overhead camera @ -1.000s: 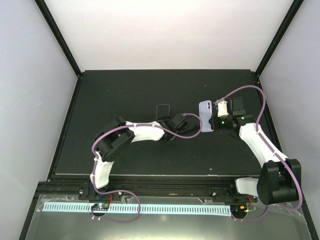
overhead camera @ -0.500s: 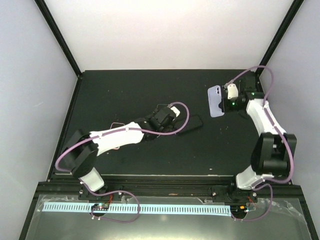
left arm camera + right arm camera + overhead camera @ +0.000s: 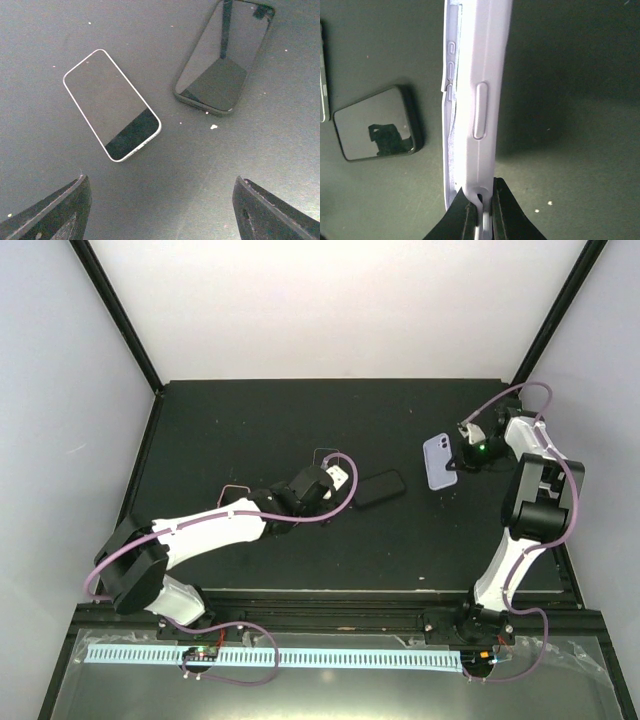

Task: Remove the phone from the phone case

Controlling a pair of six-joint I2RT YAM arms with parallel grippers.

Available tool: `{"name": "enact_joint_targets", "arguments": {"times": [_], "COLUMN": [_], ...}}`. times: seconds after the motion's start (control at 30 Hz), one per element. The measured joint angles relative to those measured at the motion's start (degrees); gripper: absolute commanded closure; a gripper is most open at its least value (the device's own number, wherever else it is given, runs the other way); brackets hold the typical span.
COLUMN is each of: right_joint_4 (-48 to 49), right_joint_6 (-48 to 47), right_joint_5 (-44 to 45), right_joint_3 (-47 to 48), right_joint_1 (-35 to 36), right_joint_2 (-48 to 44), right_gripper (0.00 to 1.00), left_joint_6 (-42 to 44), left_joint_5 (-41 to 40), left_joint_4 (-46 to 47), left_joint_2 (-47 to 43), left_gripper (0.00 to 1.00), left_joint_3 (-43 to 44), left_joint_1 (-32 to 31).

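Right arm [image 3: 535, 490] swung right | right gripper [image 3: 480, 200] pinches possibly-empty lilac case [image 3: 477, 100] | left arm [image 3: 210, 530] outstretched | left gripper [image 3: 160, 200] spread

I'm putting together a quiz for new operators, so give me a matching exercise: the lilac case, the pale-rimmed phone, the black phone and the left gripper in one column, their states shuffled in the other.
Column 1
1. lilac case
2. pale-rimmed phone
3. black phone
4. left gripper

Column 2
A. open, holding nothing
B. flat on the table, all dark and glossy
C. pinched at its edge in the shut right gripper
D. flat on the table, a light rim around a dark screen

Pairs: 1-C, 2-D, 3-B, 4-A
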Motion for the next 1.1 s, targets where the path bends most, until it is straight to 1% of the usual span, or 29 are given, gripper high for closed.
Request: {"name": "enact_joint_targets", "arguments": {"times": [0.13, 0.3, 0.47, 0.63, 0.7, 0.73, 0.8, 0.87, 1.0, 1.1], "right_joint_4": [-1.33, 0.02, 1.77, 2.75, 2.73, 2.75, 2.78, 2.73, 3.39, 4.46], "right_joint_6": [0.33, 2.21, 3.67, 4.63, 4.66, 4.57, 4.57, 4.72, 4.68, 4.55], "right_joint_5": [-1.57, -2.64, -2.95, -2.14, -1.29, -0.90, 0.24, 1.44, 4.00, 5.01], "right_joint_3": [0.00, -0.61, -0.61, -1.20, -1.25, -1.25, -1.25, -1.25, -2.84, -7.15], "right_joint_1": [0.04, -0.35, -0.44, -0.44, -0.44, -0.44, -0.48, -0.55, -0.68, -0.70], "right_joint_2": [0.17, 0.31, 2.73, 4.74, 4.83, 4.83, 4.83, 4.81, 2.78, -2.73], "right_gripper": [0.99, 0.98, 0.94, 0.83, 0.77, 0.73, 0.67, 0.62, 0.59, 0.57], "left_joint_6": [-0.81, -0.98, -0.94, -0.94, -0.96, -0.94, -0.94, -0.90, -0.90, -0.81], "left_joint_5": [1.33, 2.03, 2.89, 3.48, 3.54, 3.58, 3.63, 3.74, 4.20, 5.38], "left_joint_4": [0.39, 1.33, 1.79, 2.36, 2.82, 3.13, 4.09, 5.09, 9.38, 12.96], "left_joint_2": [0.00, 0.00, 0.09, 0.11, 0.11, 0.11, 0.09, 0.09, 0.22, 2.67], "left_gripper": [0.21, 0.20, 0.20, 0.20, 0.18, 0.15, 0.06, 0.02, 0.01, 0.01], "left_joint_3": [0.00, 0.02, 0.28, 0.37, 0.35, 0.26, -0.15, -0.81, -2.12, -1.33], "left_joint_1": [-0.02, -0.02, -0.02, -0.02, -0.02, -0.02, -0.02, -0.02, 0.00, 0.15]}}
